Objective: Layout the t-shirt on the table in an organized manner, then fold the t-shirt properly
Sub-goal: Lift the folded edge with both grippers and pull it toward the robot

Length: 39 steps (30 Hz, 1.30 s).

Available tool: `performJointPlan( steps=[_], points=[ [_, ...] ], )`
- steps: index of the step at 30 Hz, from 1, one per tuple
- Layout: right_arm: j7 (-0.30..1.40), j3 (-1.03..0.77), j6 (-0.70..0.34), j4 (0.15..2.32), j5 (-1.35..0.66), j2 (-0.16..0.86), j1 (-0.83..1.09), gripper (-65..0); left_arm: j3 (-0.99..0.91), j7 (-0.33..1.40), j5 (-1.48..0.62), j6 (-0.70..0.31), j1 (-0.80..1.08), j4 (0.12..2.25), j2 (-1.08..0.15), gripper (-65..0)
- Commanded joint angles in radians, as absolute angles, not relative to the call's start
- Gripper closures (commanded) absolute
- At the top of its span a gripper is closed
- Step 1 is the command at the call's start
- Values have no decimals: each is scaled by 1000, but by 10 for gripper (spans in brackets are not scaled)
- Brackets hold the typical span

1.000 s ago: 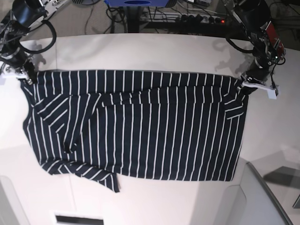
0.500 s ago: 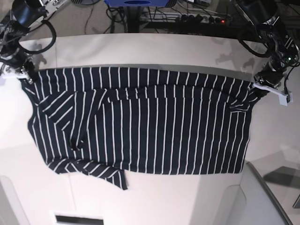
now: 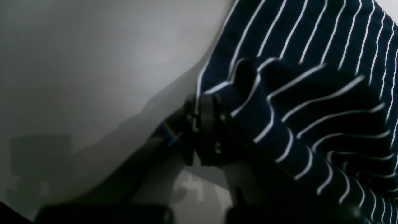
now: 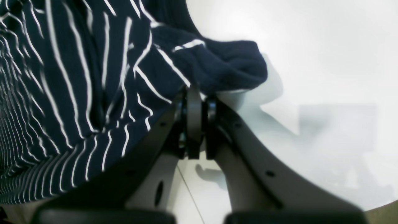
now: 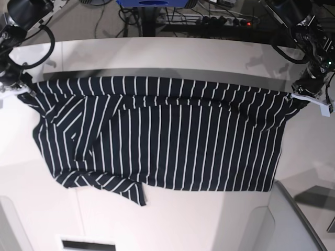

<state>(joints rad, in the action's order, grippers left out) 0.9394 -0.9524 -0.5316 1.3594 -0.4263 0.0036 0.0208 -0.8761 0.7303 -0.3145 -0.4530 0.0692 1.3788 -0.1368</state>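
Base view: we are clamping both top corners of the t-shirt (image 5: pixel 162 136), left gripper (image 5: pixel 305 97) and right gripper (image 5: pixel 17 89) shut on fabric; we are judging even outward tension best before lowering onto the table (image 5: pixel 157 52).

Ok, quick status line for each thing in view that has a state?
t-shirt: stretched wide between both claws, far edge taut, near left part still rumpled.
left claw: shut on a far corner of the t-shirt.
right claw: shut on the other far corner.
table: bears the t-shirt.

place: lab | cues: cables (image 5: pixel 209 13), power strip (image 5: pixel 225 21) behind table (image 5: pixel 157 52)
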Motion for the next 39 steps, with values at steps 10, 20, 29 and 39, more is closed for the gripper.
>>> performJointPlan(
  steps=[10,20,29,39],
  points=[
    [917,-920,-522,1388,-437,31,-41,-2,-883,704,-321,-447,38,1409,-159,0],
    [914,-855,-519,1388,-437,54,-90,-2,-1010,846,-321,-447,-42,1455,-163,0],
    [917,-848,-519,1389,-441,44,-64,-2,-981,849,-320,-449,22,1498,-157,0],
    [911,-848,-521,1377,-438,31,54,-2,-963,816,-315,-449,151,1488,-156,0]
  ],
)
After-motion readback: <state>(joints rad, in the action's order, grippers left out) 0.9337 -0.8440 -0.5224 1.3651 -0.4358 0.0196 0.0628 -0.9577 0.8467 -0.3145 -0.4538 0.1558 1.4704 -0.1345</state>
